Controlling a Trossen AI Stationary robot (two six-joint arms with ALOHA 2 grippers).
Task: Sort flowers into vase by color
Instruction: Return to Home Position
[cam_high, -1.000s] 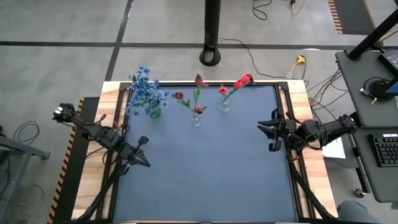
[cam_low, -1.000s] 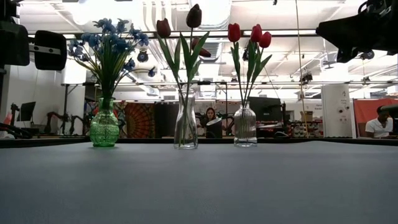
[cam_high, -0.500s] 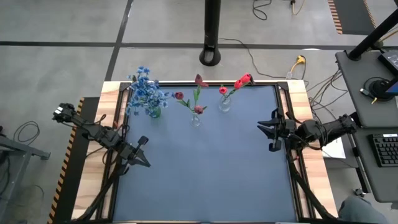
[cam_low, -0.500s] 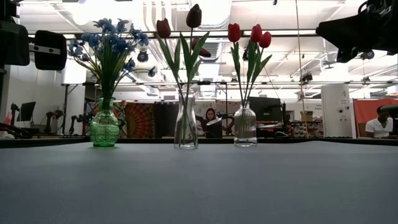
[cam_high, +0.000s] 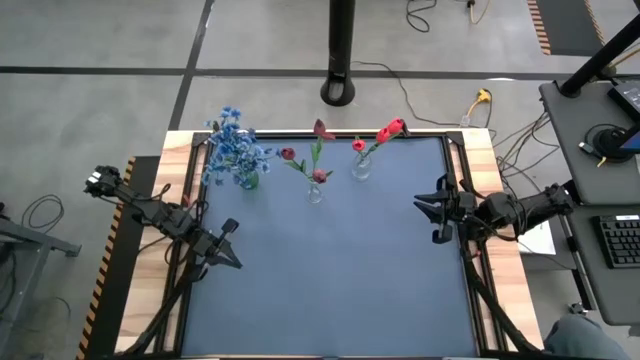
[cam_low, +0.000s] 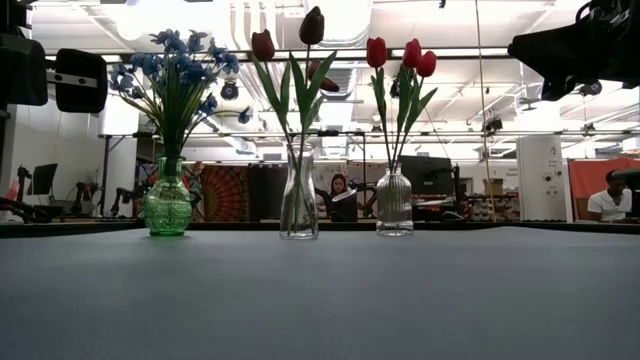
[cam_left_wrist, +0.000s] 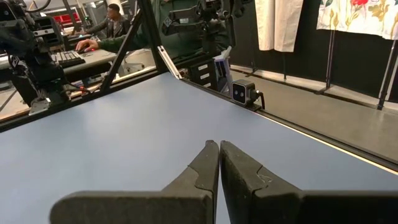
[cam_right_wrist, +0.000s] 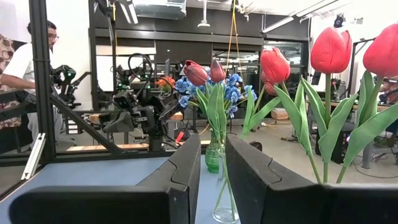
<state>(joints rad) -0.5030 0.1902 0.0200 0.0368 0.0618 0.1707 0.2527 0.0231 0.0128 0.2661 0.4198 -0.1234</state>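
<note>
Flowers (cam_high: 232, 146) stand in three vases (cam_low: 298, 212), left claw (cam_left_wrist: 219, 149) pressed together, right claw (cam_right_wrist: 212, 143) apart

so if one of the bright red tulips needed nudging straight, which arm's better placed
Right, probably. The right gripper hangs at the right edge of the table, on the side of the ribbed clear vase holding the bright red tulips. The left gripper is across the table, nearer the green vase.

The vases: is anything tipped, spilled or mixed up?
Nothing stands out. The green vase holds only blue flowers, the middle vase dark red tulips, the ribbed vase bright red tulips; all stand upright. Left gripper and right gripper sit clear at the sides.
</note>
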